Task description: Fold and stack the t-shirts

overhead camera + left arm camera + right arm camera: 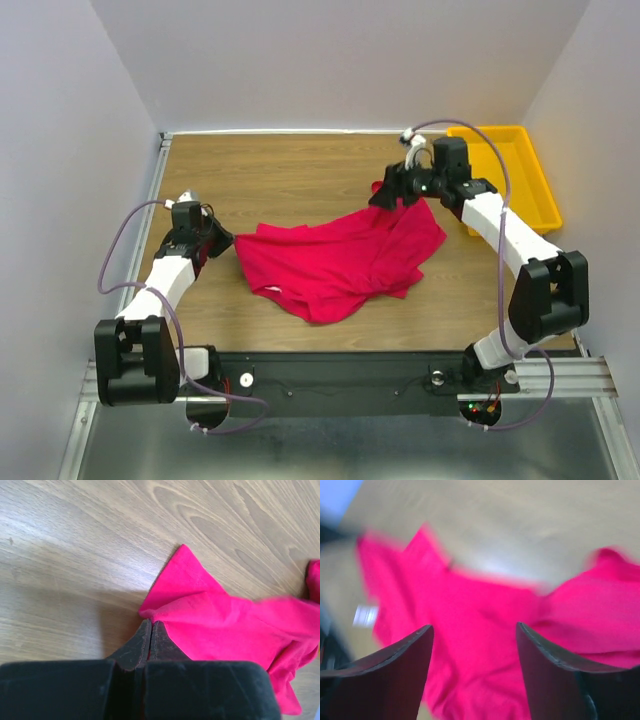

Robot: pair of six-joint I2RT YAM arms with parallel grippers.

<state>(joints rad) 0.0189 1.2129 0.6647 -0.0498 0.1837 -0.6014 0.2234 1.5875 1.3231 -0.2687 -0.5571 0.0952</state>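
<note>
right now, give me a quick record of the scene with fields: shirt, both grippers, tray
shirt: one crimson-pink cloth t-shirt, unfolded and rumpled on the wooden table
left gripper: shut, apparently pinching the shirt's left edge
right gripper: open above the shirt's far right part, holding nothing
tray: yellow plastic tray, far right corner, apart from the shirt

Plain crimson-pink t-shirt [335, 265] — brown wood-grain table [280, 170] — bright yellow tray [520, 175], pale grey walls [350, 60].
</note>
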